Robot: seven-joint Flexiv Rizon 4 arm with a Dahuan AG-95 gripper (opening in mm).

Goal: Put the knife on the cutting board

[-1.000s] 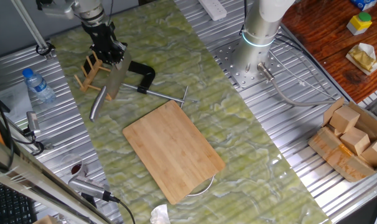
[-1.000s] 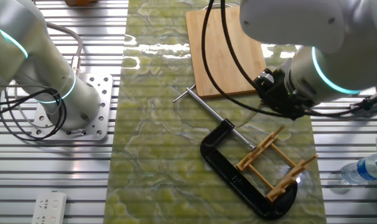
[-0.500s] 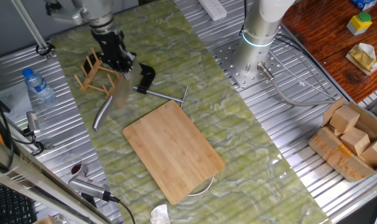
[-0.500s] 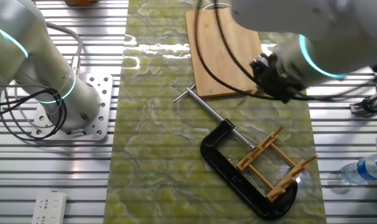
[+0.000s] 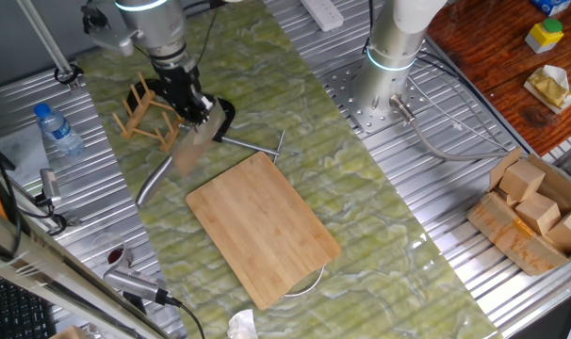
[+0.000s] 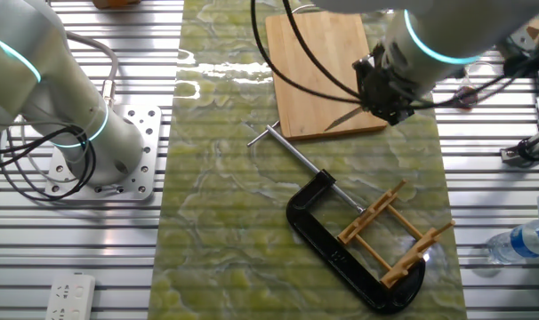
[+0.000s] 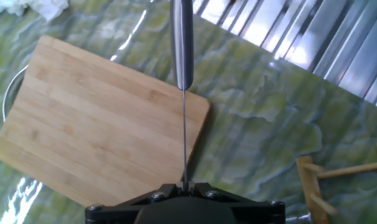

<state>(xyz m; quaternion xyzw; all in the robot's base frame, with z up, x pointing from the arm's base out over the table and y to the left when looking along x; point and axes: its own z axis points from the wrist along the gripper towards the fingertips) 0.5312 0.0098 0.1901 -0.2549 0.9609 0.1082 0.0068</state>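
gripper (image 5: pixel 197 111) clamped on the knife (image 5: pixel 177 155) has swung it off the rack side, now reaching over the cutting board (image 5: pixel 263 226) edge.

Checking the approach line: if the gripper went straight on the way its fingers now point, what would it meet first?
Probably the light-brown bamboo cutting board. In the hand view the gripper holds the steel cleaver edge-on, and the board's near corner lies under that line. The cleaver would touch first; height above the board is unclear.
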